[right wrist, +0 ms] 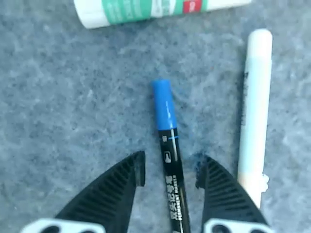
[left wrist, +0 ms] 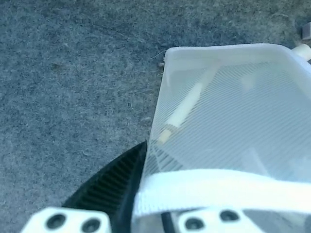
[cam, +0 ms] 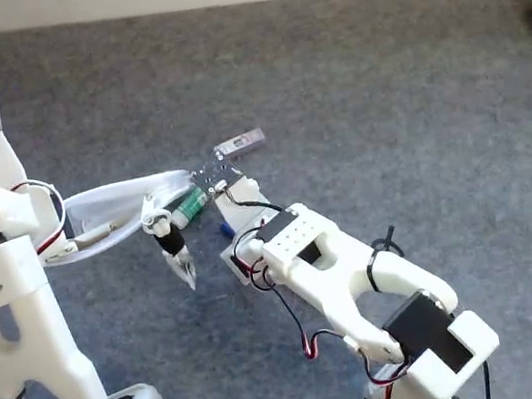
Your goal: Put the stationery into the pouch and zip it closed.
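While the left claw [left wrist: 138,162] pinches the near edge of the pouch [left wrist: 228,121], the mesh pouch is held up above the grey carpety surface [cam: 410,85], over on the left side in the high view. You can see a white pen-like stick [left wrist: 183,110] through the mesh, so that one's inside. One black jaw sits along the pouch's edge; the other is tucked behind the fabric, but it looks clamped on.

The right claw [right wrist: 170,169] is spread wide and hangs low over the blue-capped marker [right wrist: 163,104]. One jaw is on each side of the black barrel and neither is touching it. The marker lies on the surface with its cap pointing away from the claw.

A white pen [right wrist: 255,107] lies just beside the marker, roughly parallel to it and apart from it. The green-and-white glue stick [right wrist: 146,9] lies crosswise past the marker's cap.

From the high view, the glue stick sits just off the pouch's right end, with the marker a bit nearer than it. A small pale flat item [cam: 239,144], can't tell what, lies farther back and to the right of the glue stick.
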You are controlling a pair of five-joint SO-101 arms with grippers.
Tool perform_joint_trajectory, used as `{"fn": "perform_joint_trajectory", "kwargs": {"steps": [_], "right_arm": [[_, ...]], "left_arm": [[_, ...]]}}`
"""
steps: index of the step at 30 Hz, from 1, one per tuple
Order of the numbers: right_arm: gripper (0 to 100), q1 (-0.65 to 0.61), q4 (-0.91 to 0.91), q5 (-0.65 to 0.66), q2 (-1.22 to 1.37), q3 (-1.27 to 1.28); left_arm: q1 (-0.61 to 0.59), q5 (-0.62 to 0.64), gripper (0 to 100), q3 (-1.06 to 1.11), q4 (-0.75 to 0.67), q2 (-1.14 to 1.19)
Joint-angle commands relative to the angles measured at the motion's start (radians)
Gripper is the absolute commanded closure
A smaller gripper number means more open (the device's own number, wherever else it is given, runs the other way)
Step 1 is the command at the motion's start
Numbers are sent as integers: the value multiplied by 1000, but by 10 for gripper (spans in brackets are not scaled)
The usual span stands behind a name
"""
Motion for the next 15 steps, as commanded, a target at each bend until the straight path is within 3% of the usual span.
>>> {"fn": "perform_joint_trajectory", "kwargs": {"steps": [1, 4, 8, 15], "right_arm": [[889, 19, -24, 17, 33, -44], [998, 13, -22, 17, 15, -44], [993, 16, 15, 17, -45, -35], [994, 16, 332, 17, -151, -35]], "left_arm": [[-15, 8, 994, 21, 5, 39], [-15, 8, 994, 21, 5, 39], [-15, 8, 994, 21, 5, 39], [-15, 8, 994, 21, 5, 39]]}}
